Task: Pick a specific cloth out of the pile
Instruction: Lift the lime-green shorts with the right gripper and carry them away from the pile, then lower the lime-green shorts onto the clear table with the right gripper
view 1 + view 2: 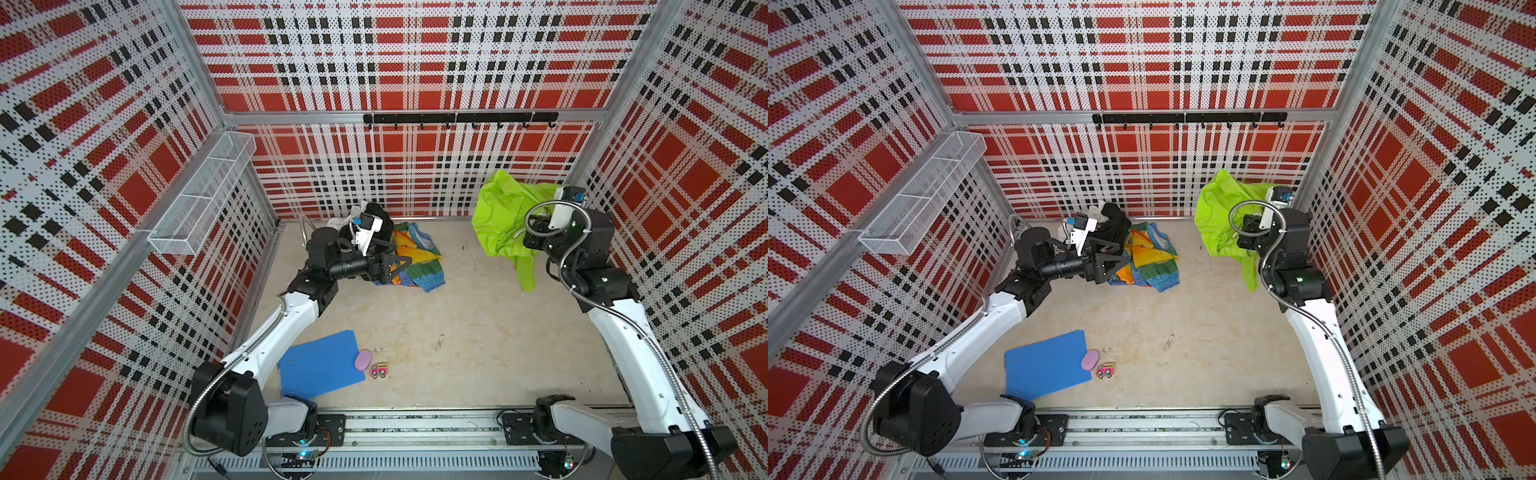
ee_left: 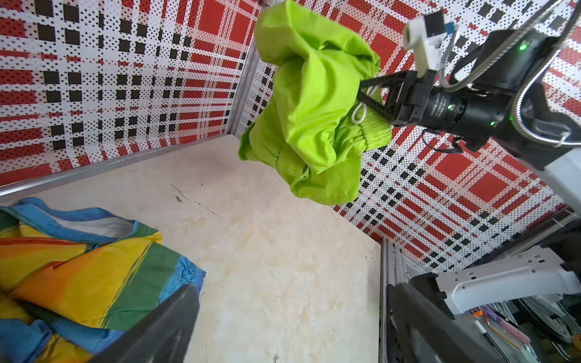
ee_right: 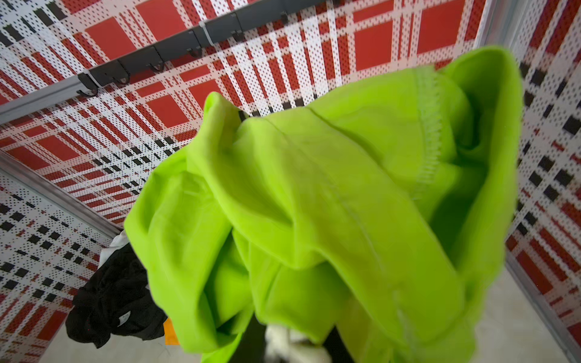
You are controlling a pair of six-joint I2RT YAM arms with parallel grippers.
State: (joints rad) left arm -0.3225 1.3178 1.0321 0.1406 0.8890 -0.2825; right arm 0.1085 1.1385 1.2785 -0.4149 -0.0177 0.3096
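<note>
Our right gripper clamps the cloth aloft, its tips lost in folds; our left gripper gapes wide over the pile.

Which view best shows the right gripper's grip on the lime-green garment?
Left wrist view: the right gripper pinches the lime-green garment by its drawstring. Both top views obscure the grip; the right wrist view shows only fabric.

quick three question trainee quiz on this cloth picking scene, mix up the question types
1. True or false: the right gripper is shut on the lime-green cloth.
2. The left gripper is: A open and empty; B shut on fabric; C hidden from every view.
3. Does the lime-green cloth touch the pile?
Key: 1 true; 2 A; 3 no, it hangs clear of it.
</note>
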